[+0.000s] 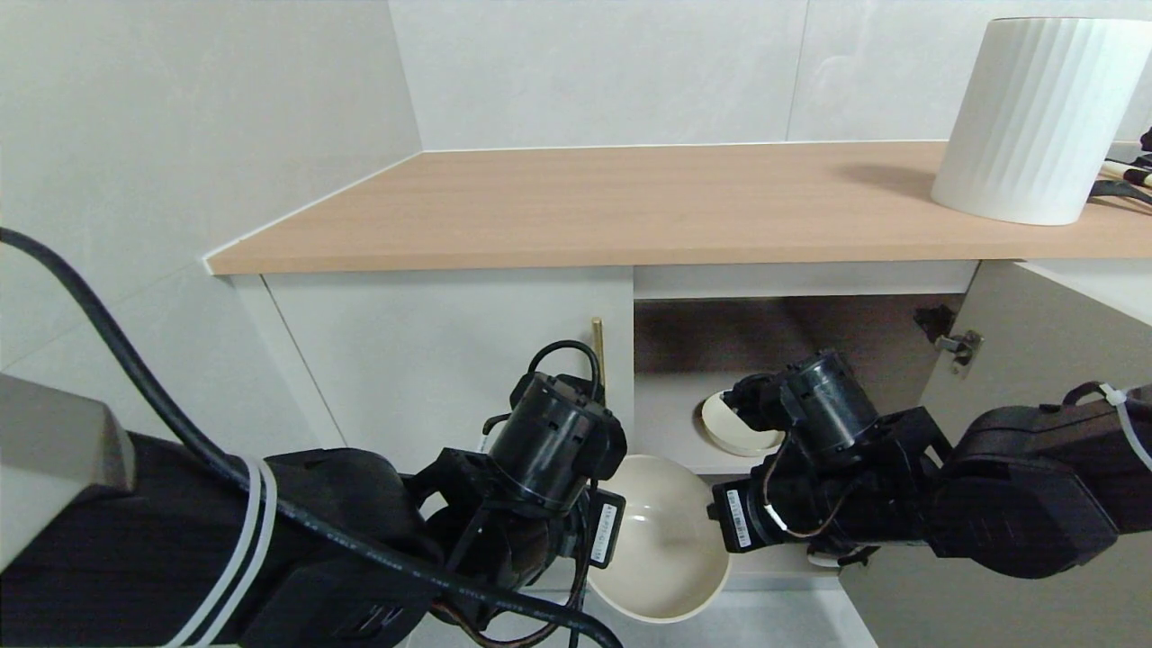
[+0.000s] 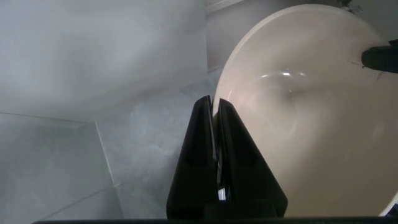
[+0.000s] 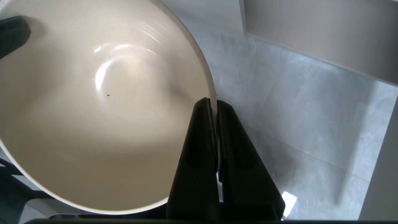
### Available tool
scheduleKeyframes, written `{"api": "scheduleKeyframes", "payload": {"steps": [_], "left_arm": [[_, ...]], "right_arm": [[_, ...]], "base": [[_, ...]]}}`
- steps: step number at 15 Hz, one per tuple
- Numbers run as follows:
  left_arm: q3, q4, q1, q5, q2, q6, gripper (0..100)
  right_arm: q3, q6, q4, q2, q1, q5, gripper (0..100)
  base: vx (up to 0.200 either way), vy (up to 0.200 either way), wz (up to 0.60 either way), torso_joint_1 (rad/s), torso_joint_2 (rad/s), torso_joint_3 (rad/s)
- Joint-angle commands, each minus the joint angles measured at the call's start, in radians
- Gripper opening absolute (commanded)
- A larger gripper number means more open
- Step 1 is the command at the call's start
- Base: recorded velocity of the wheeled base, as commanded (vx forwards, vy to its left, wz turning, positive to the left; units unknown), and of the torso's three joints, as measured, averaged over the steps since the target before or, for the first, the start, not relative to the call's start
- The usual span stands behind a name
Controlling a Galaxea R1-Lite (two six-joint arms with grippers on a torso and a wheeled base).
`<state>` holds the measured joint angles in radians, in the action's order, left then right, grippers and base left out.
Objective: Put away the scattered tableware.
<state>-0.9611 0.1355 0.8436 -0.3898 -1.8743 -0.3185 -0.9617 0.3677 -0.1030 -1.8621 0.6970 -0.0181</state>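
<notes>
A large cream bowl [image 1: 661, 549] hangs low in front of the open cabinet [image 1: 774, 279], held from both sides. My left gripper [image 1: 605, 533] is shut on the rim on the bowl's left; the left wrist view has its fingers [image 2: 216, 104] pinching the edge of the bowl [image 2: 305, 130]. My right gripper [image 1: 722, 522] is shut on the opposite rim, and the right wrist view shows it [image 3: 216, 107] clamped on the bowl [image 3: 93, 124]. A smaller cream bowl [image 1: 740, 430] rests on the cabinet shelf behind the right wrist, partly hidden.
The cabinet's right door [image 1: 1017, 378] stands open with a hinge [image 1: 959, 344] showing. The left door [image 1: 450, 360] is closed, with a brass handle [image 1: 597, 346]. A white ribbed container [image 1: 1035, 117] and some utensils [image 1: 1125, 175] sit on the wooden countertop [image 1: 585, 207]. Grey tile floor [image 2: 149, 149] lies below.
</notes>
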Motion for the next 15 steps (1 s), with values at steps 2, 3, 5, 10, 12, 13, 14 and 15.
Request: {"api": "scheduleKeyframes", "payload": {"steps": [2,3,5,10,12,13,14,15], "left_arm": [[0.004,0.006,0.0,0.0,-0.002,-0.001,0],[0.004,0.006,0.0,0.0,-0.002,-0.001,100],[0.004,0.007,0.0,-0.001,0.001,-0.001,100],[0.012,0.047,-0.001,-0.029,0.004,-0.001,100],[0.013,0.049,-0.001,-0.031,0.004,-0.001,100],[0.013,0.049,-0.001,-0.035,0.006,-0.002,100],[0.013,0.05,-0.001,-0.037,0.009,-0.004,100],[0.013,0.049,-0.001,-0.037,0.017,-0.005,100]], "right_arm": [[0.0,-0.001,0.0,-0.003,0.001,0.0,0],[0.0,-0.001,0.0,-0.003,0.001,0.0,0],[0.001,-0.001,0.0,-0.003,-0.001,-0.002,0],[0.0,-0.004,0.002,-0.017,-0.04,-0.023,0],[-0.028,-0.003,0.011,-0.048,-0.097,-0.046,0],[-0.049,0.002,0.012,-0.086,-0.145,-0.068,0],[-0.058,0.007,0.012,-0.1,-0.159,-0.075,0],[-0.1,0.048,0.012,-0.157,-0.209,-0.1,0]], "base": [[0.0,0.0,0.0,0.0,0.0,0.0],[0.0,0.0,0.0,0.0,0.0,0.0],[0.0,0.0,0.0,0.0,0.0,0.0],[0.0,0.0,0.0,0.0,0.0,0.0],[0.0,0.0,0.0,0.0,0.0,0.0],[0.0,0.0,0.0,0.0,0.0,0.0],[0.0,0.0,0.0,0.0,0.0,0.0],[0.0,0.0,0.0,0.0,0.0,0.0]]}}
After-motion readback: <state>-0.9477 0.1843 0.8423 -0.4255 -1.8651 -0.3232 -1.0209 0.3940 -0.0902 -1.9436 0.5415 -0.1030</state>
